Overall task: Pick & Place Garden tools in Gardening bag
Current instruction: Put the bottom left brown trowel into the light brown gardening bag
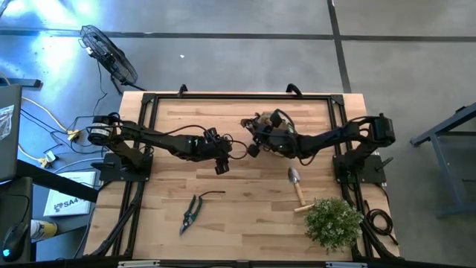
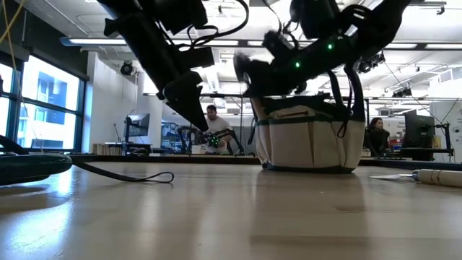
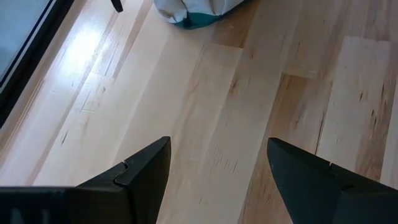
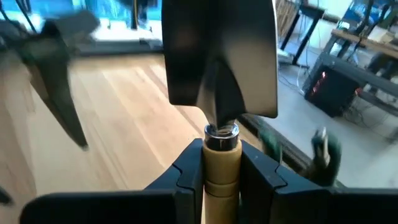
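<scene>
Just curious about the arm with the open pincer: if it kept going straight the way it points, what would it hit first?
Probably the bare wooden table; the left pincer aims down at it.

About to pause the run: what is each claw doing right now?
Left claw: open, empty, above bare table.
Right claw: shut on a trowel by its wooden handle.

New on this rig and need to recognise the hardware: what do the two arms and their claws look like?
Both arms are dark, jointed links on black base mounts, with black cables looping along them. The left claw has two matte black wedge-shaped fingers tapering to points. The right claw has the same black angular fingers. Small green indicator lights glow on the right arm.
</scene>
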You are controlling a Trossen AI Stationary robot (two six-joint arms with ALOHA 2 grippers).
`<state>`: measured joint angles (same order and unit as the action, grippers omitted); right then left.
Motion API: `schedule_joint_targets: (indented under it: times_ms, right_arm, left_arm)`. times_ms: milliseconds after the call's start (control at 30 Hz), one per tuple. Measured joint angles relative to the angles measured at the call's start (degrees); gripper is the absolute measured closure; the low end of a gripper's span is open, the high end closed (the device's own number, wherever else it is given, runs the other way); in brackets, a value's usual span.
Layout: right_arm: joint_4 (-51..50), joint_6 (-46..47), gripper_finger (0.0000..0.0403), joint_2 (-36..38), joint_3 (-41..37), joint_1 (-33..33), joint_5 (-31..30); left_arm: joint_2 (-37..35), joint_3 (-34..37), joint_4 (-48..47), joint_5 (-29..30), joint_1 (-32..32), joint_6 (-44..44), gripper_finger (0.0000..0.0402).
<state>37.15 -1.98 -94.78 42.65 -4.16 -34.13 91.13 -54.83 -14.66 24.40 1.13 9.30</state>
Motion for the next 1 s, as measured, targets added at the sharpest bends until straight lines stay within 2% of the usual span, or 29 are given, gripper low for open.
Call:
schedule_joint_targets:
  times_ms: [533,633,833,1000]
  right_arm:
    - [-4.52,7.18,0.0345,0.02,0.04,0.05,0.86]
    - [-6.37,9.03,0.0345,0.02,0.04,0.96,0.84]
    - [-7.46,9.69,0.0345,0.02,0.04,2.87,-0.92]
    - [-7.58,9.69,0.0345,0.02,0.04,3.73,-0.95]
  left_arm:
    - [0.0,0.0,0.91,-0.66,0.0,0.15,0.0144]
    - [0.0,0.02,3.6,2.63,0.02,-0.12,0.0144]
    - [0.0,0.02,14.03,15.22,0.0,-3.43,0.0144]
    - [0.0,0.02,22.35,17.75,0.0,-5.49,0.0144]
